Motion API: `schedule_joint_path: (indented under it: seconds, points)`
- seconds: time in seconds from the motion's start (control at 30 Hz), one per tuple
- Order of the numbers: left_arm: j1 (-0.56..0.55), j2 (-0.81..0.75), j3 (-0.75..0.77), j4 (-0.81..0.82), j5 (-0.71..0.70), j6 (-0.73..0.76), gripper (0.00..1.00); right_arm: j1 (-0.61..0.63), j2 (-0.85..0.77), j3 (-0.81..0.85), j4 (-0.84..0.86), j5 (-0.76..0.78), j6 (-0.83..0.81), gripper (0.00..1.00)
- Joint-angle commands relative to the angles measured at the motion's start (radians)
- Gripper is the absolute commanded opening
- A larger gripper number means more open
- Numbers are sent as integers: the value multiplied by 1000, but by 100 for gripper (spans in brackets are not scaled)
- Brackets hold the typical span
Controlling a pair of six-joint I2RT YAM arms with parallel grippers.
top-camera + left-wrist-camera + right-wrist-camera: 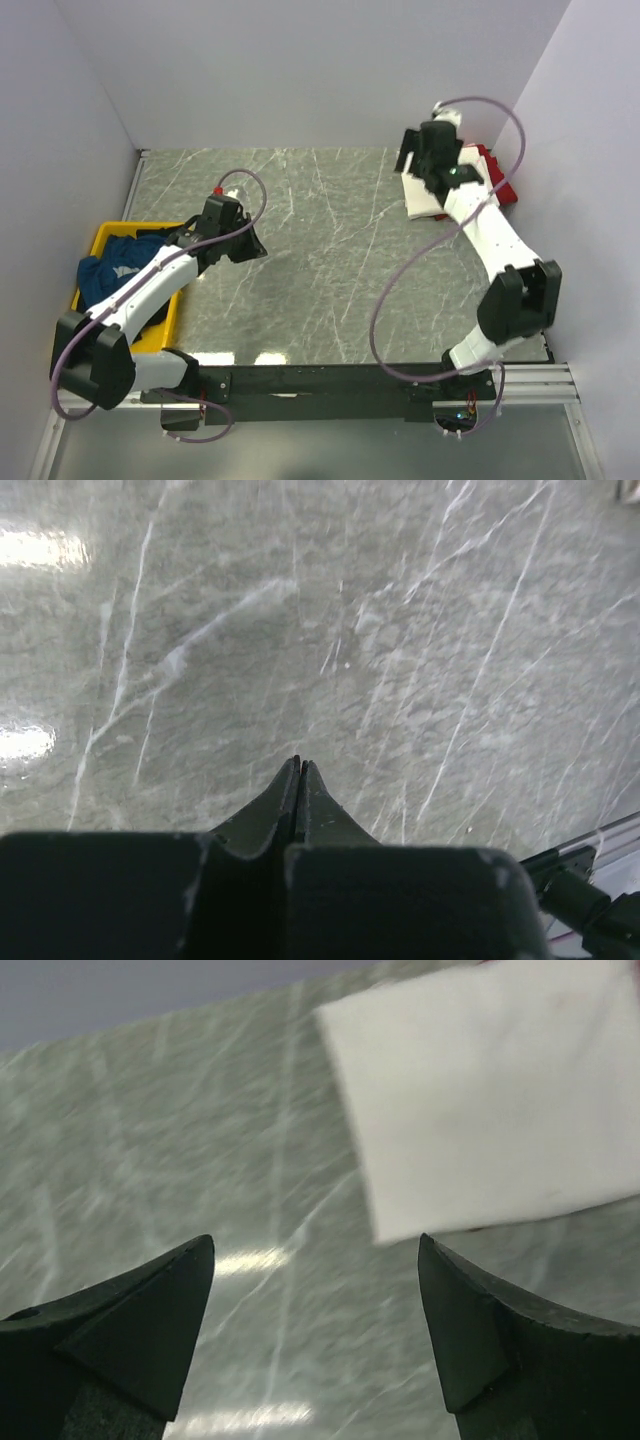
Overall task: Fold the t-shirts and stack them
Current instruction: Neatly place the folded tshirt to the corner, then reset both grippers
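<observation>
Hanging low over the marble table [330, 250] left of its centre, the left gripper [300, 765] is keeping its jaws pressed together with nothing between them. It is probably parking there so as not to crowd the other arm's work. Just beside that arm, at the table's left edge, the yellow tray [100, 235] is holding the dark blue t-shirt [110, 270], which is lying crumpled and not yet folded. That one is evidently waiting its turn. Farther off, in the far right corner, the right gripper [315, 1250] is hovering with its jaws spread wide and gripping nothing. The wrist view is showing only bare table between its fingertips. The folded cream-white t-shirt [490, 1110] is sitting flat just beyond them, a clean corner pointing toward the gripper. From above, this white shirt is lying against the red t-shirt [500, 180], whose edge is showing at its far right side. It seems to be resting partly on the red one, though the arm is hiding the overlap. The corner is serving as the stacking spot, so two shirts appear dealt with and the blue one remains.
</observation>
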Motion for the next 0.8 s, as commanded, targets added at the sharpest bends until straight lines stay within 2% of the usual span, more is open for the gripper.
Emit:
schedule_joint_path:
  seconds: [0.0,0.07,0.13,0.17,0.33,0.5,0.77]
  points:
    - [2,-64,-17,47,-46,-31,1,132,-128,-161,151,-96,131,89]
    - [2,-71,-29,51,-58,-42,1,184,-171,-274,169,-108,180,89]
    - [2,-90,-48,61,-67,-49,1,244,-238,-357,231,-195,223,89]
    - [2,-97,-57,66,-72,-55,1,260,-263,-444,260,-231,264,89]
    - [2,-176,-124,97,-115,-82,1,327,-402,-650,360,-314,346,89]
    - [0,-217,-157,109,-127,-106,1,329,-489,-698,315,-311,331,90]
    - [2,-231,-168,135,-127,-120,1,327,-504,-672,245,-268,268,91]
